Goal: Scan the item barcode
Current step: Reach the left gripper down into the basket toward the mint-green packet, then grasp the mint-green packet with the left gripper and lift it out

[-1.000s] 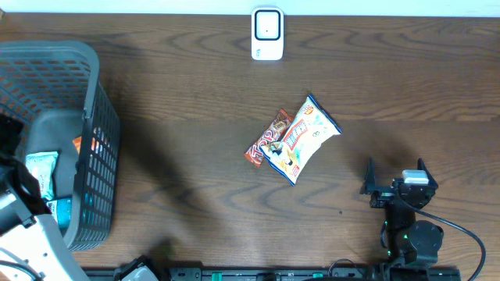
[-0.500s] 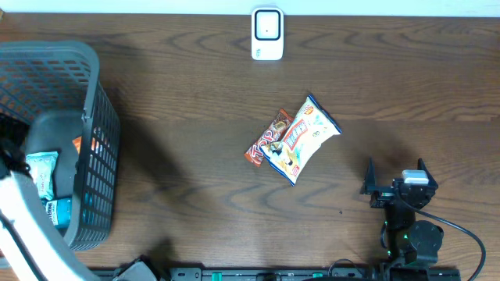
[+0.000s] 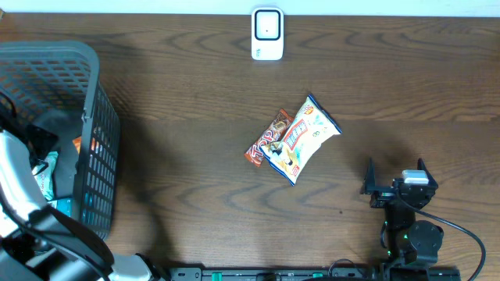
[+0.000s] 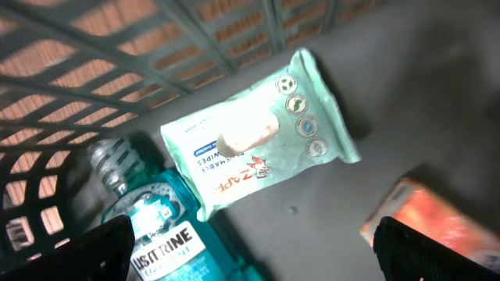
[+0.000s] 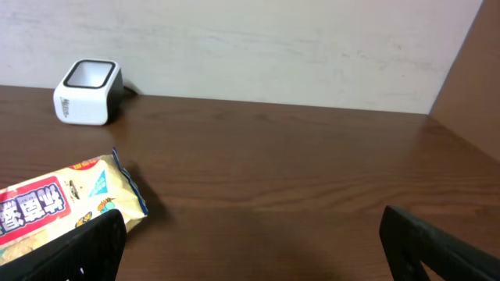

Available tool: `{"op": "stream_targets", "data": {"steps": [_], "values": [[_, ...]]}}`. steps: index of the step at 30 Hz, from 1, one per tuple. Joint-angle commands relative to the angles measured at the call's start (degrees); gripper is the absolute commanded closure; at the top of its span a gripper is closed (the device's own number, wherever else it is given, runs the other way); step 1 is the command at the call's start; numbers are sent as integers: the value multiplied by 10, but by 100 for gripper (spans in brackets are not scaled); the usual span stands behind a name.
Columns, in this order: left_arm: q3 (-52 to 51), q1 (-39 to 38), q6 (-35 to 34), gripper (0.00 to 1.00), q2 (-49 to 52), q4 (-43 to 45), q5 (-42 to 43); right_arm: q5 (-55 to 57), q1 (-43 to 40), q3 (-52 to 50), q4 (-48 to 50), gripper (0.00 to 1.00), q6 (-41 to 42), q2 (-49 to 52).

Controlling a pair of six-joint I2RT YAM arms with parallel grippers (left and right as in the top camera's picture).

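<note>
The left gripper [image 4: 254, 254] hangs inside the grey basket [image 3: 90, 94], jaws spread wide with nothing between them; only the two dark fingertips [image 4: 105, 248] show, cut off at the lower corners of the wrist view. Just ahead of the jaws, roughly centred between them, lies a pale green wipes pack [image 4: 258, 144], flat on the basket floor. No barcode can be made out on its upper face. Nearer the left finger a teal mouthwash bottle [image 4: 156, 234] runs out of frame. By the right finger an orange carton [image 4: 437, 226] is blurred and cropped. From overhead, the white arm hides most of the basket's contents.

The right gripper [image 3: 394, 178] rests near the table [image 3: 195, 94] edge, jaws likewise spread and empty. Ahead and to its left lies a snack bag [image 5: 62, 207], half cut off, and the white scanner [image 5: 87, 92] stands farther beyond.
</note>
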Motion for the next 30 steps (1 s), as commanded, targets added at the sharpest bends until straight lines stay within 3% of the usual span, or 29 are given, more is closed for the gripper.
{"op": "stream_targets", "data": {"steps": [1, 9, 18, 20, 21, 23, 24, 25, 30], "values": [[5, 4, 75, 2, 36, 0, 1, 1, 5, 0, -2, 1, -5, -2], [4, 11, 156, 2, 90, 9, 1, 1, 5, 0, -2, 1, -5, -2], [3, 24, 179, 6, 145, 37, 8, 1, 5, 0, -2, 1, -5, -2], [3, 24, 181, 20, 165, 39, 8, 1, 5, 0, -2, 1, -5, -2], [3, 24, 181, 35, 176, 39, 8, 1, 5, 0, -2, 1, -5, -2], [3, 24, 180, 75, 196, 37, 8, 1, 5, 0, -2, 1, -5, -2], [3, 24, 180, 87, 205, 37, 12, 1, 5, 0, -2, 1, -5, -2], [3, 24, 180, 92, 210, 37, 23, 1, 5, 0, -2, 1, -5, -2], [9, 24, 170, 92, 186, 41, 51, 1, 5, 0, -2, 1, -5, -2]]}}
